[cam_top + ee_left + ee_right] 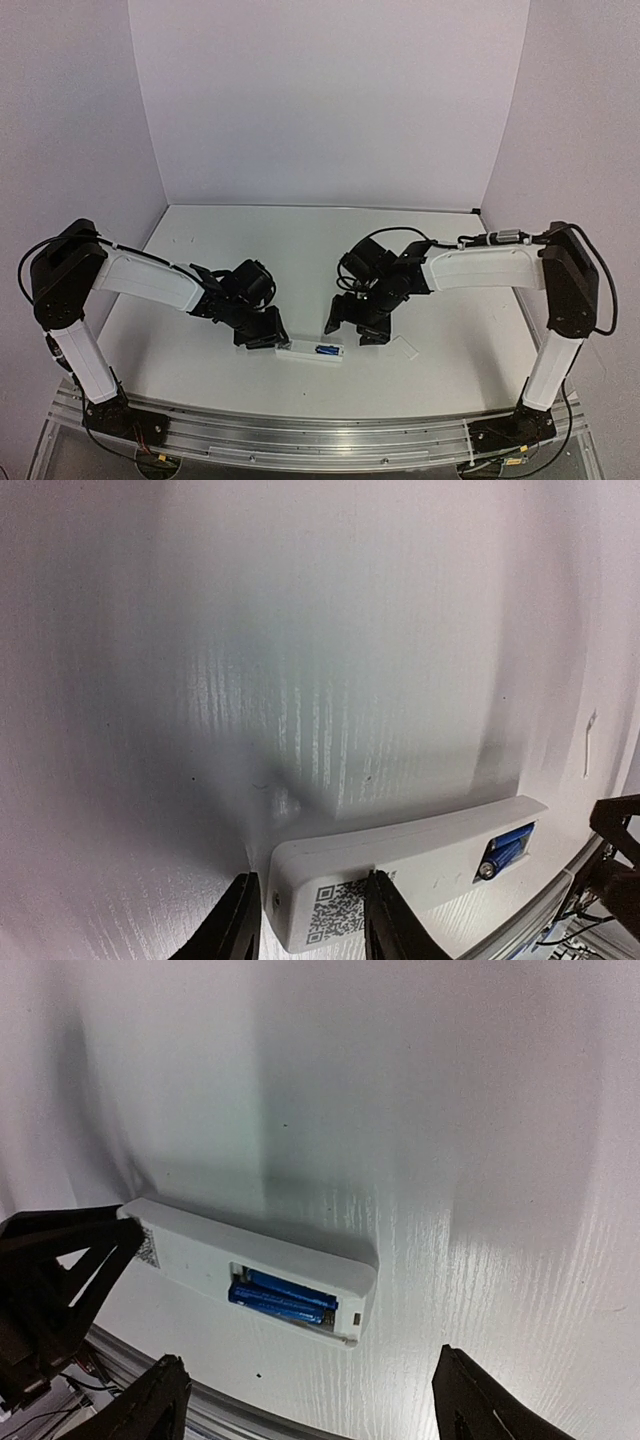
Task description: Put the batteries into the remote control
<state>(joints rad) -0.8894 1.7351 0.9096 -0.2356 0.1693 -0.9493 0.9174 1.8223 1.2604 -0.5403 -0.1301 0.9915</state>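
Around the remote control (pixel 420 855), left tool (pixel 310 895), narrow grip

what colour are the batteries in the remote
Blue; the batteries show best in the right wrist view, inside the remote control.

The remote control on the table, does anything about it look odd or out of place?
Only that it looks unfinished: the remote control lies face down with its back open, both blue batteries showing inside. The small white cover lies apart from it, to its right. Nothing looks spilled or broken.
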